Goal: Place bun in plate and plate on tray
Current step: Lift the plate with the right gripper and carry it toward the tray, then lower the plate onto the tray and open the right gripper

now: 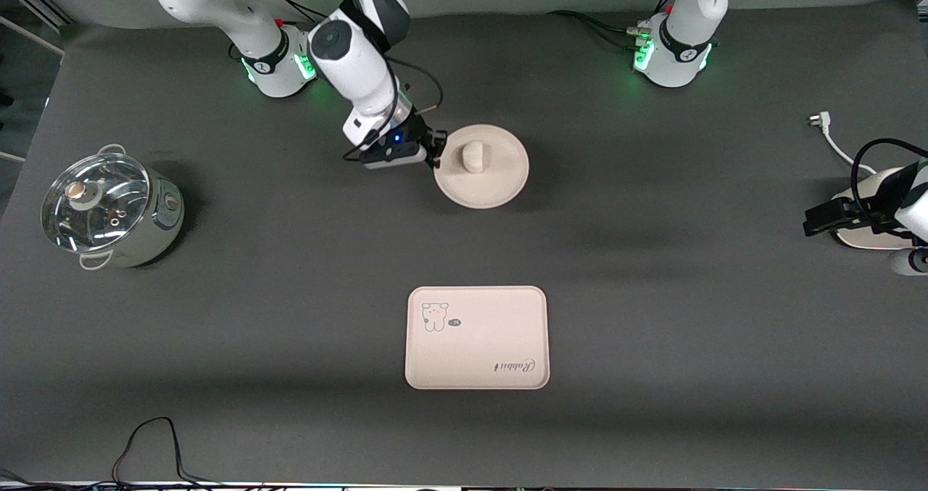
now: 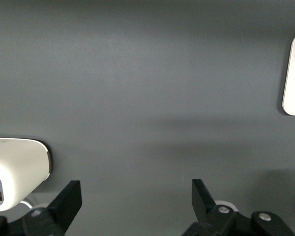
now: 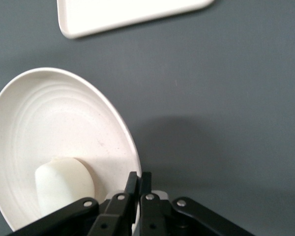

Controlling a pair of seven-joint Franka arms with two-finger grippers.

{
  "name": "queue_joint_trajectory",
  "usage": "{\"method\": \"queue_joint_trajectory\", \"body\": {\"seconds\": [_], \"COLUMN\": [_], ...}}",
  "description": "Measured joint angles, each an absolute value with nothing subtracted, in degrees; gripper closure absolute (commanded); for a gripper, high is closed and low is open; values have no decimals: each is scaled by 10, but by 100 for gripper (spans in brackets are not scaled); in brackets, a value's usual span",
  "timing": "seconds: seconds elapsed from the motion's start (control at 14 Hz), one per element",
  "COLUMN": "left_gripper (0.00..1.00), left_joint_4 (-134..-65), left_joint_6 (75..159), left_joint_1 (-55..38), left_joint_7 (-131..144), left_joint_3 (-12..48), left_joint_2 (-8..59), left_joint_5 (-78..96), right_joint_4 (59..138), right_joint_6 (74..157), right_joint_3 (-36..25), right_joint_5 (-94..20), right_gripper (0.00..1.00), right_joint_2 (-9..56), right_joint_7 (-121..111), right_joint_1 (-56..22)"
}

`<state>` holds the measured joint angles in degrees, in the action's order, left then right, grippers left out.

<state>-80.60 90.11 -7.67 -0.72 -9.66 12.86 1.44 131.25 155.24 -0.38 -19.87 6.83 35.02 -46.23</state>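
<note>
Tray (image 1: 476, 337) nearest, bare, waiting.
Farther up: right gripper (image 1: 437, 148) pinched shut on plate (image 1: 500, 175) rim, bun (image 1: 473, 156) inside; left gripper (image 2: 136, 204) parked, spread wide, holding nothing.

plate (image 1: 500, 179): matt cream, faint concentric ridges, finely speckled
bun (image 1: 473, 157): smooth, white, soft-looking, matt
tray (image 1: 476, 346): matt cream, smooth, printed drawing and script
table (image 1: 652, 295): dark grey, matt, cloth-like cover
pot (image 1: 109, 212): glossy pale body, clear glass lid, metal rim
right gripper (image 1: 437, 148): black plastic, slight sheen
</note>
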Motion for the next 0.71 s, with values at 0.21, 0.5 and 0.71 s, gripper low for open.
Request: {"method": "queue_joint_trajectory", "body": {"seconds": [0.21,0.5,0.71], "left_gripper": [0,0,0], "left_joint_4": [-806,-806,-806], "left_joint_6": [901,902,902], "left_joint_1": [-77,-77,-77], "left_joint_7": [-7,-7,-7], "left_joint_3": [-97,-97,-96], "left_joint_2": [129,129,129], "left_joint_5": [14,14,14], "right_joint_4": [1190,995,850], "right_joint_6": [1519,1473,1415], "right_joint_3": [-5,-10,-43], "right_joint_5": [-199,-198,-198], "right_gripper": [98,98,98], "right_joint_2": [149,285,376], "right_joint_7": [336,305,293], "right_joint_1": [-424,-372,-365]}}
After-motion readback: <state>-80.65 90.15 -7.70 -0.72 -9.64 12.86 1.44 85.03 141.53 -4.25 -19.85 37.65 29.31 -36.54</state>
